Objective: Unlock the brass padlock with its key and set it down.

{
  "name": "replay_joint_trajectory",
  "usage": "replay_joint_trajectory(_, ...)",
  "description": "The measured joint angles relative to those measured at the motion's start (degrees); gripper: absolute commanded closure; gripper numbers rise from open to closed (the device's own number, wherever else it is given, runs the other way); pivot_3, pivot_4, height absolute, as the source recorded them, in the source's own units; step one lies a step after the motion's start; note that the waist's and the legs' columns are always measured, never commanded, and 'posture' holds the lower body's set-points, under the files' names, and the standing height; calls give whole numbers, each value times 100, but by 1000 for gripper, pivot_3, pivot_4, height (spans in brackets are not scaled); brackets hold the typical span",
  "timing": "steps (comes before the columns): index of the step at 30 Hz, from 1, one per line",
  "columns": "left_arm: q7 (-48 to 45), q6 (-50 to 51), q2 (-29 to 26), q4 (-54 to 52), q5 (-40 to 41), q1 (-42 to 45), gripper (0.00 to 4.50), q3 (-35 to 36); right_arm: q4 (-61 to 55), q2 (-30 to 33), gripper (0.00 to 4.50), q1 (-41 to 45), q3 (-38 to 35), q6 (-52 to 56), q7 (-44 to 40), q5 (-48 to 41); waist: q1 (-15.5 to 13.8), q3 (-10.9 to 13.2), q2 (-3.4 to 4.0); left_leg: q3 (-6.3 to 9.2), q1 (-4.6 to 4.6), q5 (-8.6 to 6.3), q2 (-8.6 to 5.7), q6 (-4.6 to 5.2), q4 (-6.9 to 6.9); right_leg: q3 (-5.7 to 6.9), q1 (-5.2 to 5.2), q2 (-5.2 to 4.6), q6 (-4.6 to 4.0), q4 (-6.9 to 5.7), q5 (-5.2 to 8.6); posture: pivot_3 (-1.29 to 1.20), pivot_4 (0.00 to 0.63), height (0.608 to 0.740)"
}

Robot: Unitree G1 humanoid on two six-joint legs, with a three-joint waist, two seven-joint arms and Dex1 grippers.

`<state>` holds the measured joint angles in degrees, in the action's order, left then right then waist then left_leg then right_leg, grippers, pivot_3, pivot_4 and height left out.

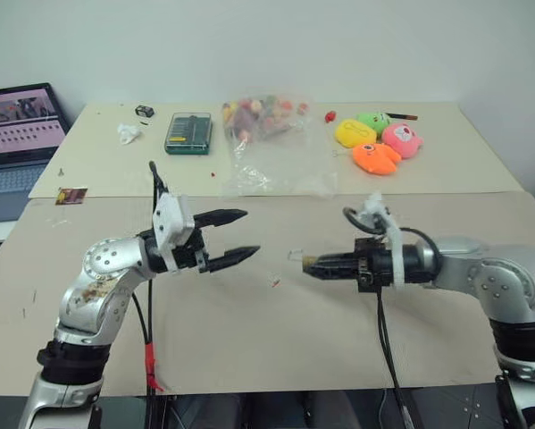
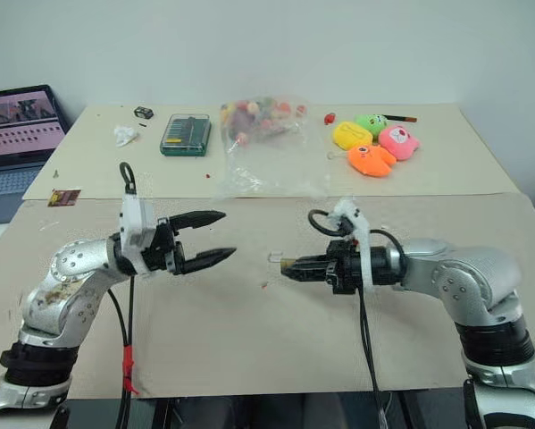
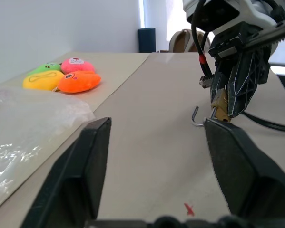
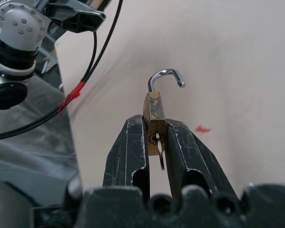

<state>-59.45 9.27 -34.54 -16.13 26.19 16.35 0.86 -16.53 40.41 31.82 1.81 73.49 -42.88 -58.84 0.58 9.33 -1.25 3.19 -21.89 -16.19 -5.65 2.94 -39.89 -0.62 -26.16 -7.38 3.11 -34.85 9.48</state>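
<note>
The right end effector (image 4: 155,135) pinches the padlock (image 4: 153,114) between its two black fingers, above the middle of the surface (image 1: 249,340), toward the front edge. The brass body sits at the fingertips and the silvery shackle (image 4: 165,78) stands out beyond them. The shackle is open: one end is free and curves like a hook. The key (image 4: 159,148) is in the bottom of the padlock, between the fingers, and its thin ring hangs there too. This end effector points toward the left one.

The left end effector (image 1: 236,237) is spread wide and holds nothing. It hangs above the surface, just left of the middle, and its fingers point toward the padlock, with a clear gap between them and it. In the left wrist view the open shackle (image 3: 195,116) shows between the two spread fingers (image 3: 230,161), apart from them.

A small red scrap (image 1: 274,283) lies on the surface between the two end effectors. Near the far edge there are a green case (image 1: 188,132), a clear plastic bag (image 1: 269,143) with coloured things in it, and four soft toys (image 1: 379,143) toward the far right corner. A laptop (image 1: 17,134) stands beyond the left edge of the surface.
</note>
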Motion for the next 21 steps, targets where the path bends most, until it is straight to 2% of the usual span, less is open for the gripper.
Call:
replay_joint_trajectory(6, 40, -521, -55, -305, -327, -482, 18, 13, 1462, -946, 4358, 572, 288, 739, 367, 171, 6, 0, 0, 0, -4, 0, 7, 0, 1, 1, -7, 4, -5, -4, -4, 0, 150, 740)
replay_joint_trajectory(11, 281, -574, -24, -591, -499, -879, 18, 10, 2439, -1173, 4358, 784, 885, 739, 270, 816, -17, 0, 0, -1, -9, -2, 5, 2, -2, 7, -7, 4, -4, -4, -5, 0, 150, 740)
replay_joint_trajectory(14, 471, -572, 0, -780, -589, -1051, 18, 3, 2777, -1165, 4358, 964, 1258, 567, -66, 1199, 2, -2, -1, -1, 2, -1, 5, 1, -2, 8, 2, 6, -4, -3, -4, 0, 150, 740)
replay_joint_trajectory(16, 568, -572, 32, -957, -596, -1221, 0, -5, 2912, -1124, 3357, 1046, 1459, 412, -362, 1360, 11, -4, -2, -1, 21, -3, 6, 4, -1, 8, 17, 6, -4, -2, -4, 0, 150, 740)
replay_joint_trajectory(21, 728, -556, 61, -1090, -606, -1423, 0, -77, 3067, -605, 1719, 1046, 1784, 22, -1173, 1608, -83, -4, -1, 0, 35, -14, 5, 23, -3, 13, 34, 6, -4, -2, -4, 0, 150, 740)
